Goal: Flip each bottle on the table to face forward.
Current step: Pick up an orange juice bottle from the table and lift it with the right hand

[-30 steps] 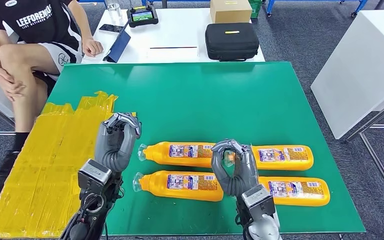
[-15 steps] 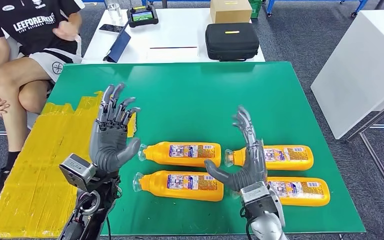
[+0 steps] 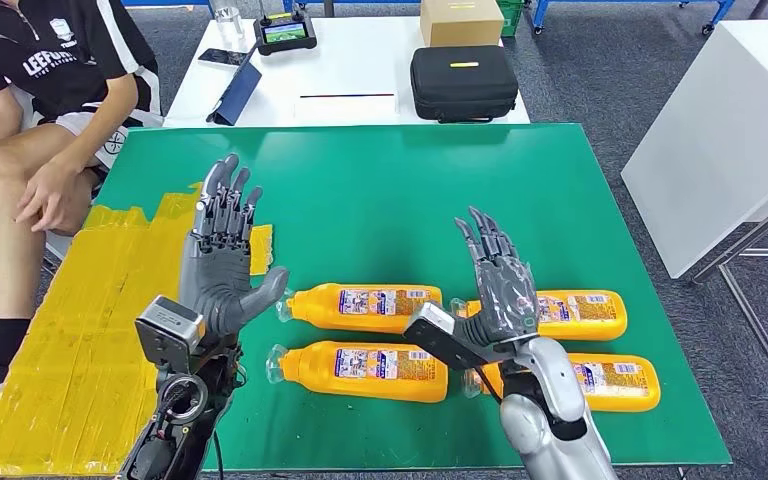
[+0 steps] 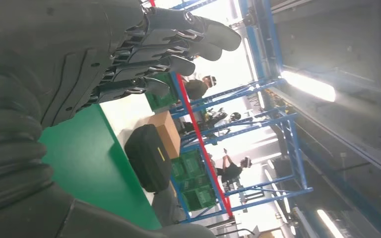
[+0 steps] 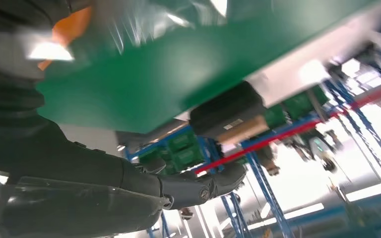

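Observation:
Several orange bottles lie on their sides in two rows on the green table (image 3: 390,190), labels up, caps pointing left. The far-left bottle (image 3: 365,305) and near-left bottle (image 3: 360,368) show almost in full. The far-right bottle (image 3: 572,313) and near-right bottle (image 3: 615,381) are partly hidden by my right arm. My left hand (image 3: 222,262) is raised and open, fingers spread, just left of the far-left bottle's cap. My right hand (image 3: 497,282) is open too, fingers stretched out above the far-right bottle's cap end. Neither hand holds anything. The right wrist view is blurred, with a bit of orange bottle (image 5: 72,27).
A person (image 3: 45,95) sits at the table's far left corner. Yellow tape (image 3: 90,330) covers the table's left side. Behind stands a white table with a black case (image 3: 463,82), a cardboard box (image 3: 460,20) and a controller (image 3: 285,32). Another white table (image 3: 730,130) stands at right.
Both hands went from curled fists to open with fingers spread. My right hand has since turned and shifted slightly right over the far-right bottle. The person has lowered an arm onto a knee.

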Available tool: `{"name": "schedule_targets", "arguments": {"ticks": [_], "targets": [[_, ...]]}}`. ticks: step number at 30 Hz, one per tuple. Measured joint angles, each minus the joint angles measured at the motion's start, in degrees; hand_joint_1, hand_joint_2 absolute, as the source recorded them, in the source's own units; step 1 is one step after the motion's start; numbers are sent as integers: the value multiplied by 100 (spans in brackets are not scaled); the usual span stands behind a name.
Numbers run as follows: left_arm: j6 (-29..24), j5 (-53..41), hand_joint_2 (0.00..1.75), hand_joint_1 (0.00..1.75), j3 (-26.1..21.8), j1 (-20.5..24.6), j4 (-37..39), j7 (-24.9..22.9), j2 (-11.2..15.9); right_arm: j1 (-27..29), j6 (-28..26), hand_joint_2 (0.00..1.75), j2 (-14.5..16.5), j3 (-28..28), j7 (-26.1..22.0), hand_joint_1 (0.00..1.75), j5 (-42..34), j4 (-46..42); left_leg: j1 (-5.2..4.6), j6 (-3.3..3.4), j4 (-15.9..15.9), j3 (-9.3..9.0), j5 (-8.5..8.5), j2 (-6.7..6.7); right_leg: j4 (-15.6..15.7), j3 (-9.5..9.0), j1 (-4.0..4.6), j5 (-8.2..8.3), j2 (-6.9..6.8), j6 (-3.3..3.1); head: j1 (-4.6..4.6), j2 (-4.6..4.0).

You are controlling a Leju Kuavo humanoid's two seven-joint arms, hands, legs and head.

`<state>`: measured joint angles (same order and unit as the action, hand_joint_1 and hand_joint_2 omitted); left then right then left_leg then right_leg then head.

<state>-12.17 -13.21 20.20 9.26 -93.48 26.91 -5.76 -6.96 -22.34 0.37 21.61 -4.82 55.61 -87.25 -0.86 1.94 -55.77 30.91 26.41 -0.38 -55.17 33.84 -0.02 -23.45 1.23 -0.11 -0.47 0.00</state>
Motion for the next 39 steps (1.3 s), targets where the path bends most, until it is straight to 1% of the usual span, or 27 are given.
{"name": "schedule_targets", "arguments": {"ticks": [1, 2, 7, 12, 22, 26, 30, 36, 39], "targets": [[-53, -84, 175, 0, -2, 22, 36, -38, -30, -157, 184, 175, -45, -30, 235, 0, 447, 296, 0, 2, 0, 0, -1, 0, 0, 0, -1, 1, 0, 1, 0, 0], [-72, -119, 175, 0, -2, 32, 64, -58, -55, -290, 282, 175, -67, -32, 319, 0, 644, 572, 0, 3, 0, 0, -2, -1, 0, 0, -2, 1, 0, 1, 0, 0], [-54, -120, 175, 0, -4, 66, 120, -62, -106, -666, 607, 175, -51, 39, 364, 0, 816, 1356, 0, 3, -1, 2, -2, 0, -1, 1, -2, 1, 0, 1, -2, 0], [-49, -120, 175, 0, -4, 77, 138, -71, -134, -896, 727, 175, 29, 215, 365, 0, 869, 1882, 0, 3, 0, 3, -2, -2, -1, 2, -1, 1, -1, 1, -1, 0], [-45, -120, 175, 0, -7, 76, 186, -81, -180, -1131, 781, 175, 237, 502, 294, 0, 872, 2460, 0, 3, 0, 4, -2, -3, -1, 2, -2, 1, -1, 1, -2, 0], [47, -89, 175, 0, -9, 76, 191, -78, -184, -1192, 845, 175, 287, 564, 280, 0, 843, 2592, 0, 3, 0, 4, -2, -3, -1, 2, -2, 1, -1, 1, -1, 0], [201, -50, 175, 0, -7, 86, 246, -55, -226, -1311, 869, 175, 402, 605, 276, 0, 721, 2861, 0, 3, 0, 4, -2, -3, -1, 3, -2, 1, -1, 1, -1, 0], [297, -53, 175, 0, 11, 179, 308, 0, -276, -1642, 1011, 175, 587, 617, 354, 0, 621, 3479, 0, 3, 0, 2, -4, -2, -1, 2, -2, 1, -1, 1, -1, 0], [317, -92, 175, 0, 24, 142, 305, 90, -275, -1824, 981, 175, 636, 617, 420, 0, 595, 3868, 0, 4, -1, 2, -4, -3, -1, 1, -2, 1, -1, 2, -1, 0]]}}
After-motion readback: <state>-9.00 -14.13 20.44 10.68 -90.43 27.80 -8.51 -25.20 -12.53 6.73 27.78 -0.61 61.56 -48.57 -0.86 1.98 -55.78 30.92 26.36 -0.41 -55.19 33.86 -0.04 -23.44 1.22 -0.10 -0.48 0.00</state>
